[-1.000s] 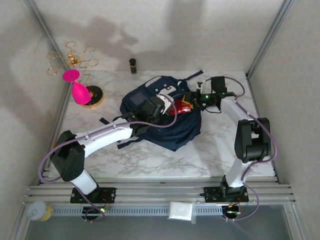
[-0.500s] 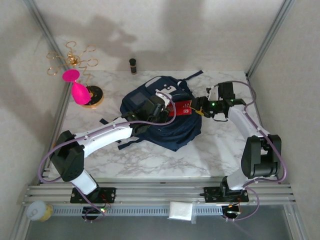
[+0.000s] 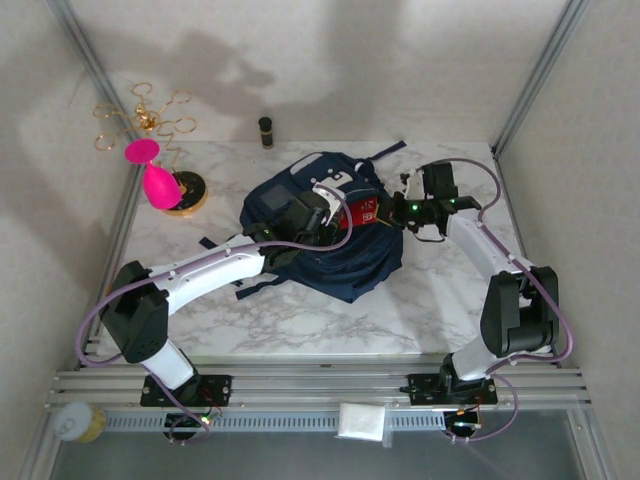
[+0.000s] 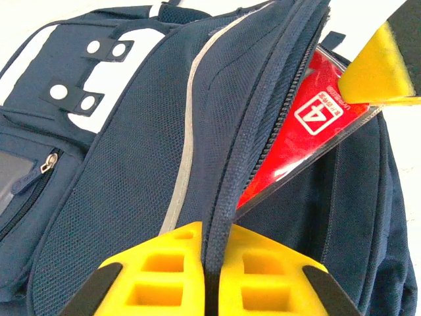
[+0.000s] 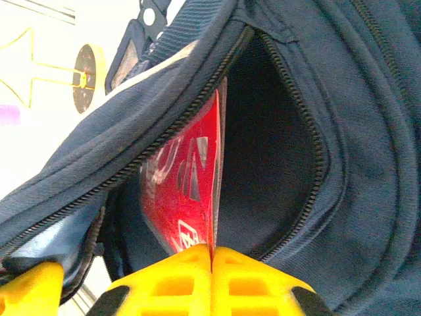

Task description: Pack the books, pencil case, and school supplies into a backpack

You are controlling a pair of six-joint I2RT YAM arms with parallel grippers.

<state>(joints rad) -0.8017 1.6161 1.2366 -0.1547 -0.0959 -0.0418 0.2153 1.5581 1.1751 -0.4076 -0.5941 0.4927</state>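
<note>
backpack (image 3: 350, 270) mouth gaping, red pouch (image 4: 283, 158) half hidden inside, interior dark

Marble-patterned bench (image 3: 330, 320) bears a navy backpack (image 3: 350, 270) at its centre, a round wooden base (image 3: 190, 196) holding a pink ornament (image 3: 156, 182) at ten o'clock, and a small dark bottle (image 3: 265, 131) at twelve o'clock, by the far edge.

The backpack (image 3: 330, 255) sits about mid-table (image 3: 330, 320). A flat labelled sleeve (image 4: 309, 125) is half inside its open zip mouth, poking out on the right. The left gripper (image 4: 212, 240) pinches the backpack's zip edge and the right gripper (image 5: 212, 255) pinches the sleeve's outer edge. Behind the backpack there's a small bottle (image 3: 265, 131). Off to its left is a balloon-ish thing on a round base (image 3: 163, 188).
</note>
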